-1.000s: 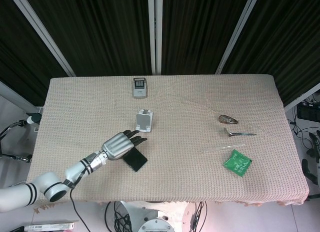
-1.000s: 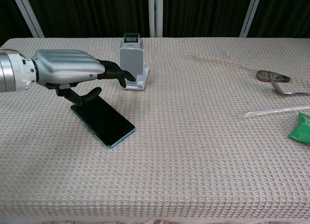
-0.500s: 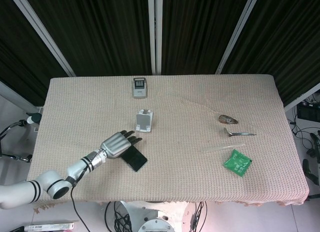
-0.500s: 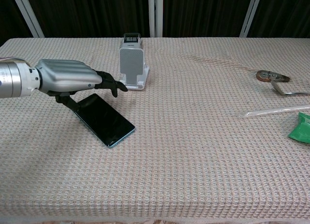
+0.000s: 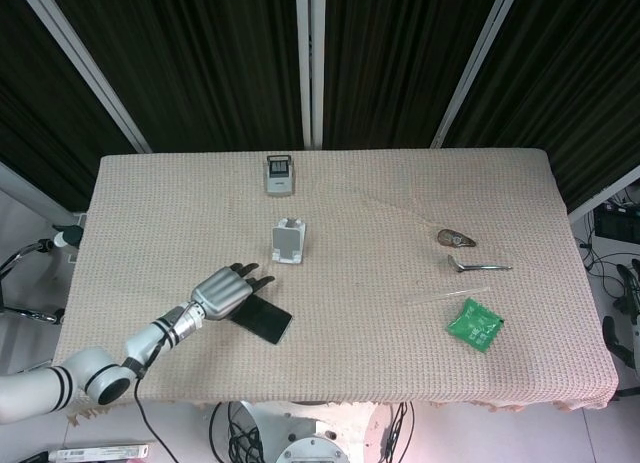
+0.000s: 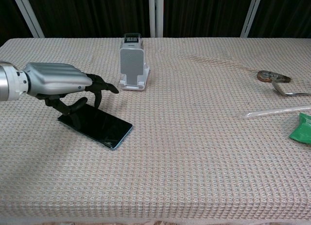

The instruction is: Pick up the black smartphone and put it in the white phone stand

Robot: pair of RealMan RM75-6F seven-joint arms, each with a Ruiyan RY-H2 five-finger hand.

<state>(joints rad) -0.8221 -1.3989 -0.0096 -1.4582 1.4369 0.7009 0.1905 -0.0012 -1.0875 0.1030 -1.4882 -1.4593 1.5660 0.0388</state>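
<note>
The black smartphone (image 5: 264,322) (image 6: 99,124) lies flat on the woven cloth, slanted, at the front left of the table. My left hand (image 5: 222,290) (image 6: 58,80) hovers over its far-left end, fingers spread and bent down, with the thumb touching the phone's top. The phone is not lifted. The white phone stand (image 5: 288,240) (image 6: 132,67) stands upright and empty, a short way behind and to the right of the hand. My right hand shows in neither view.
A small grey device (image 5: 279,173) (image 6: 132,39) sits behind the stand near the far edge. On the right lie a brown object (image 5: 455,238), a metal spoon (image 5: 478,267), a clear rod (image 5: 445,296) and a green packet (image 5: 473,324) (image 6: 302,128).
My left hand has drawn back to the left and lowered onto the phone. The phone has turned and slid a little leftward under the fingers.
</note>
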